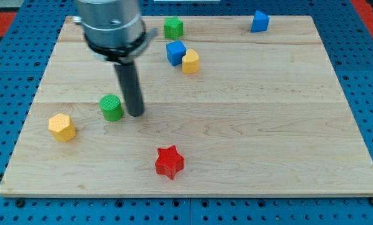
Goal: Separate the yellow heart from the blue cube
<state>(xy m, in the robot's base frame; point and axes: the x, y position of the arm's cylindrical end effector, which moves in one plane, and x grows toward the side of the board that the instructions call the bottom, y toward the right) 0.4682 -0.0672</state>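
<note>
The yellow heart (190, 61) sits near the view's top middle, touching the right lower side of the blue cube (175, 52). My tip (135, 114) rests on the wooden board (267, 125) to the lower left of that pair, well apart from them. It stands just right of a green cylinder (112, 107), close to it.
A green block (173, 27) sits above the blue cube near the top edge. Another blue block (259, 21) is at the top right. A yellow hexagonal block (62, 127) is at the left. A red star (169, 162) is at the bottom middle.
</note>
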